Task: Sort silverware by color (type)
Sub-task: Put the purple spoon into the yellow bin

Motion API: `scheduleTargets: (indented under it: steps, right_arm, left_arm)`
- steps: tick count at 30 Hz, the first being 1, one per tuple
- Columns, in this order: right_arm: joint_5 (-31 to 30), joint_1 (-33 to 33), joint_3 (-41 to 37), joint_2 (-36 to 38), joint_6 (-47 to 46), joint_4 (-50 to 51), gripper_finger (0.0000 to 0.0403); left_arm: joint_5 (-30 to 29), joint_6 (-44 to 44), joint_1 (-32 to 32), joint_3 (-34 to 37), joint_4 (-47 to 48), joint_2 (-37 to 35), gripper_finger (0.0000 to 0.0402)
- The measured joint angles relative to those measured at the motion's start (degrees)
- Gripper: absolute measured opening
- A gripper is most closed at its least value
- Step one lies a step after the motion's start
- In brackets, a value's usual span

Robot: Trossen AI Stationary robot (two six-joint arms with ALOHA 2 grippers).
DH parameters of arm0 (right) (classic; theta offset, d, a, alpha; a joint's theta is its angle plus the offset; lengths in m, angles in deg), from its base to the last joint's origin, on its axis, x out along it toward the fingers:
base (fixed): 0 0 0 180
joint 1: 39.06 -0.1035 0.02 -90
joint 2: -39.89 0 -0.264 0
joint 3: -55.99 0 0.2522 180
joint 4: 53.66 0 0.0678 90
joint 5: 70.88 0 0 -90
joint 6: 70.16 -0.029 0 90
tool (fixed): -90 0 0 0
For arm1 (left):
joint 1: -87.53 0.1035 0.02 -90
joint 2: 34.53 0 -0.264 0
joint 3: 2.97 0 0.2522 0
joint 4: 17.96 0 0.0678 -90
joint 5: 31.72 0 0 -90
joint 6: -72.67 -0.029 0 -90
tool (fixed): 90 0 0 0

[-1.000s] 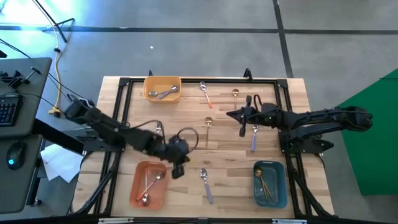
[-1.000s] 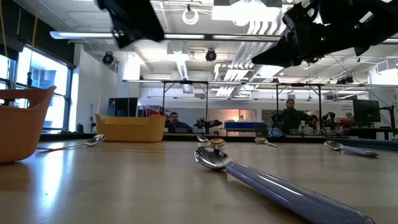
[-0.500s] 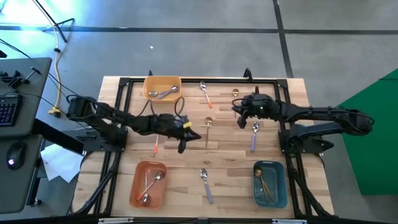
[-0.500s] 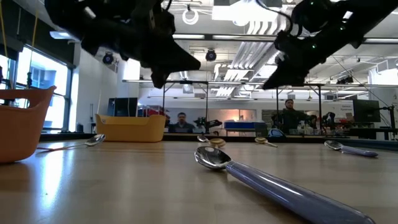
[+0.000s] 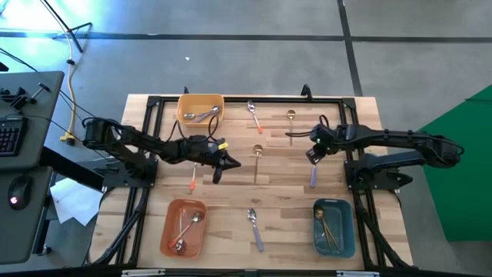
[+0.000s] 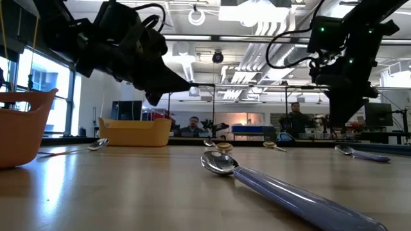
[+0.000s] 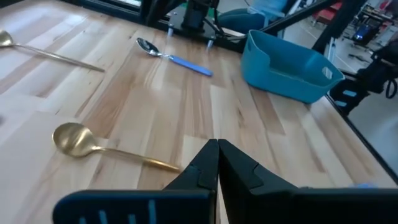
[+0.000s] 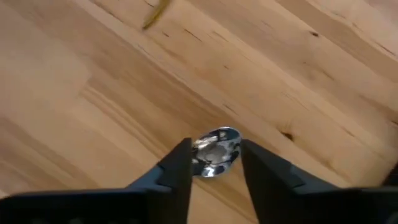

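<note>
My right gripper (image 5: 313,156) (image 8: 214,147) points down, open, over a lavender-handled spoon (image 5: 314,175) that lies flat on the table. Its fingers stand on either side of the silver bowl (image 8: 216,155), above it. My left gripper (image 5: 229,162) (image 7: 217,152) hovers shut and empty over the table's middle. It is between an orange-handled spoon (image 5: 191,181) and a gold spoon (image 5: 257,156) (image 7: 81,140). Another lavender spoon (image 5: 254,228) (image 6: 270,183) lies near the front edge. One orange-handled spoon (image 5: 254,115) and one gold spoon (image 5: 290,119) lie at the far side.
A yellow bin (image 5: 201,108) with silver spoons stands at the far left. An orange bin (image 5: 183,228) with spoons is at the near left, and a blue bin (image 5: 333,228) with gold spoons at the near right. A black frame (image 5: 246,98) rims the table. People show in the room behind.
My left gripper has swung from beside the orange bin toward the far edge and now hangs over the table's middle. My right gripper has shifted slightly toward the right edge and tipped down over the lavender spoon's bowl.
</note>
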Motion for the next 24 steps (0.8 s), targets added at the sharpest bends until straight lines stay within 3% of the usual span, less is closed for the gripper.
scheduleTargets:
  steps: [6, 13, 17, 24]
  right_arm:
    - [9.18, 7.91, -0.13, 0.00, 11.40, -2.19, 0.0174]
    - [16.98, 19.47, -0.13, -0.03, 18.30, -2.54, 0.0179]
    - [21.59, 22.77, -0.13, -0.90, 18.99, -2.56, 0.0179]
    - [22.23, 23.24, 0.75, -6.07, 13.22, -2.39, 0.0179]
  left_arm:
    - [0.07, -1.04, 0.00, 1.33, -1.40, 0.00, 0.0000]
    - [0.48, -4.68, 0.96, 1.43, -1.50, 0.00, 0.0000]
    - [2.81, -4.69, 2.41, 1.43, -1.40, 0.00, 0.0000]
    - [3.57, -4.60, 2.90, 1.43, -1.23, 0.00, 0.0000]
